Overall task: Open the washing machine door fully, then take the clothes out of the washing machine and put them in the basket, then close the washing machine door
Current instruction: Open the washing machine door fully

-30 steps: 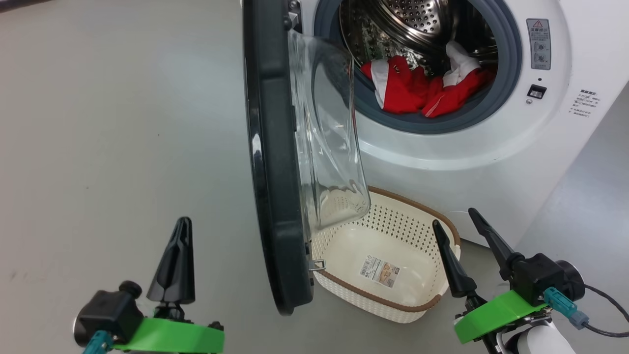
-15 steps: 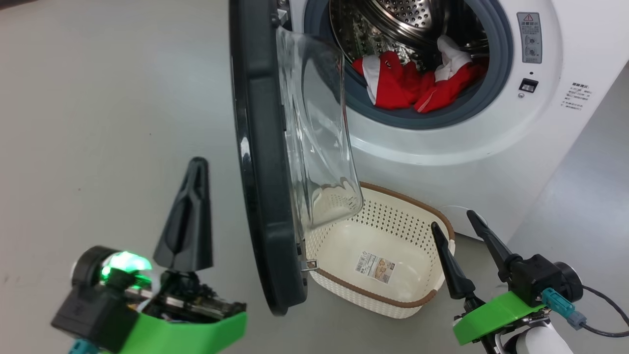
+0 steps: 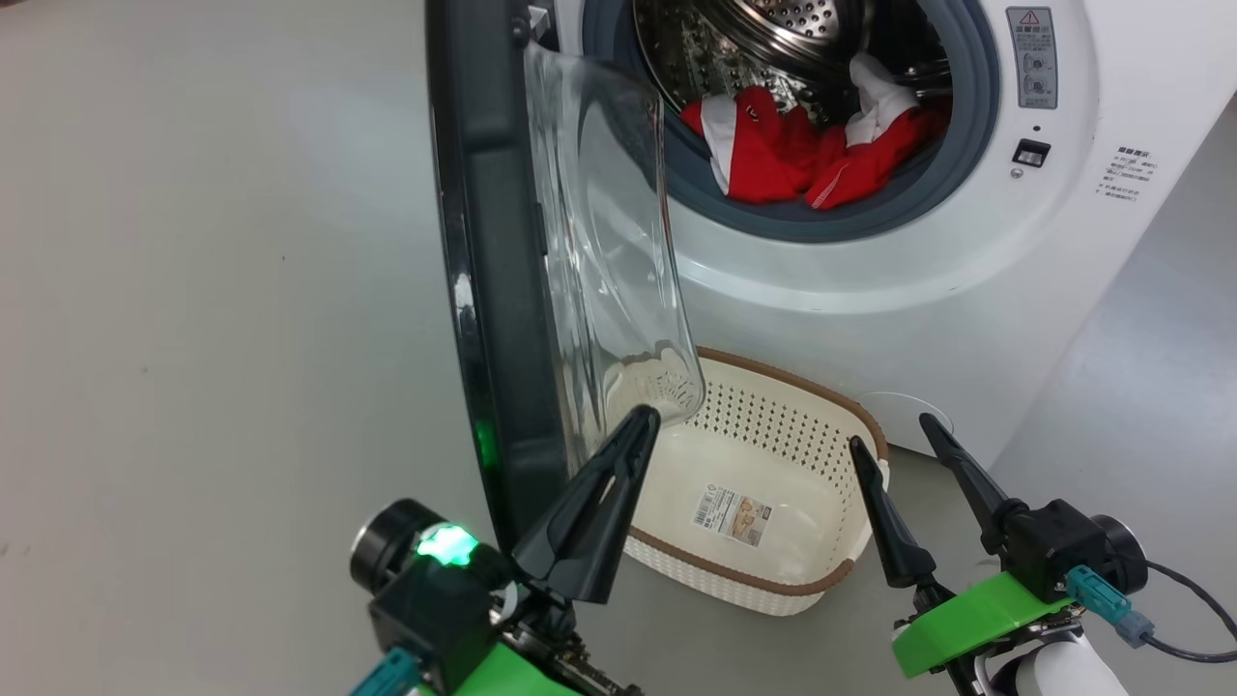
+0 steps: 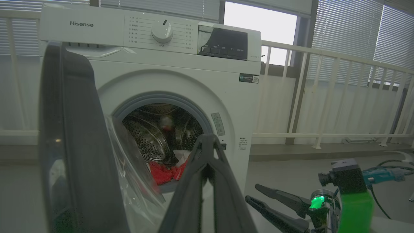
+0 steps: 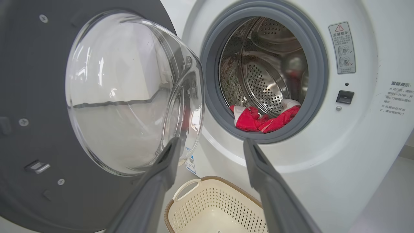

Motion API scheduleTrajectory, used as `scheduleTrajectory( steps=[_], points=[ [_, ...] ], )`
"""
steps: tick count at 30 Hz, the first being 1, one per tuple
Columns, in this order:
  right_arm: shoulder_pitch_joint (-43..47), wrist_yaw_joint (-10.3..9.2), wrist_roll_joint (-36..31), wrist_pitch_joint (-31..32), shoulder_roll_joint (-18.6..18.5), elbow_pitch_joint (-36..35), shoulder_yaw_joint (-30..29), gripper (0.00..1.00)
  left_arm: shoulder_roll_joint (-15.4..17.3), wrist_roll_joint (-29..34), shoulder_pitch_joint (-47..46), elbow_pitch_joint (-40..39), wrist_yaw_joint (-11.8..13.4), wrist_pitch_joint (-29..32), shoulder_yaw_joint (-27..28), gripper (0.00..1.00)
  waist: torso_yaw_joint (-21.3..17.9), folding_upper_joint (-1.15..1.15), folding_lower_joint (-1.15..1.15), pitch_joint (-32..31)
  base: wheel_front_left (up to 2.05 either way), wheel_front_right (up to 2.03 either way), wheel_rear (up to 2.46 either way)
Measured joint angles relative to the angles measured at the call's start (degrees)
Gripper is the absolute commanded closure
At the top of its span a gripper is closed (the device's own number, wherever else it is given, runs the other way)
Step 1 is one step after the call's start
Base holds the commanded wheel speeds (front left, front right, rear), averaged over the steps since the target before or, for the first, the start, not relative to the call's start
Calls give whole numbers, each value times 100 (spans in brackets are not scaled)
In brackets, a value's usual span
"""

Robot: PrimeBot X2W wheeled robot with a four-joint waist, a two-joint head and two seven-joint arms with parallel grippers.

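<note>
Left hand (image 3: 633, 430) has its two dark fingers pressed together with nothing between them. In the head view its tip lies against the lower edge of the glass bowl of the door (image 3: 493, 290); whether it touches the glass cannot be told. In the left wrist view the door (image 4: 74, 129) stands edge-on just left of this hand (image 4: 208, 139), swung out from the washer (image 4: 178, 74). The clothes (image 4: 165, 173) lie beyond the fingertips, low in the drum.

The right hand (image 3: 891, 433) is spread open and empty, its fingers well apart. It hangs at the right end of the basket (image 3: 773, 590). The basket sits on the floor (image 3: 193, 290) between the two hands, close against the washer's front and partly under the door's glass. A paper label (image 3: 732, 515) lies on its bottom.

Seen along the right hand (image 5: 212, 142), the basket (image 5: 210, 200) lies below and between the fingers. The door (image 5: 32, 97) stands to the hand's left with its glass bulging toward the hand. The washer (image 5: 339, 145) is ahead and to the right. The clothes (image 5: 255, 119), red with white patches, are heaped at the front of the drum, resting on the grey gasket (image 5: 318, 77) just above the right fingertip. In the head view the clothes (image 3: 773, 164) lie well beyond both hands.
</note>
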Motion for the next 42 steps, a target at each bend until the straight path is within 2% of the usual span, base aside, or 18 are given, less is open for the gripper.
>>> scheduleTrajectory(
  steps=[11, 18, 24, 42],
  points=[
    [-12, 0, -2, 0, -1, 14, -3, 0, 7, -168, -1, 1144, 11, 53, -142, 100, -23, 0, 0, 99, 0, 0, 0],
    [-13, 0, -3, 0, -1, 21, -9, 0, 22, -180, -10, 1605, 187, -85, 76, 100, -8, 0, 0, 112, 0, 0, 0],
    [-13, 0, -10, 0, -1, 23, -33, 0, 15, -232, -12, 1692, 223, -169, 178, 100, 47, 0, 0, 139, 0, 0, 0],
    [-23, 0, -68, 0, -2, 78, -15, 0, 87, -530, -2, 1671, 592, -291, 802, 100, 357, 0, 0, 306, 0, 0, 0]
  ],
)
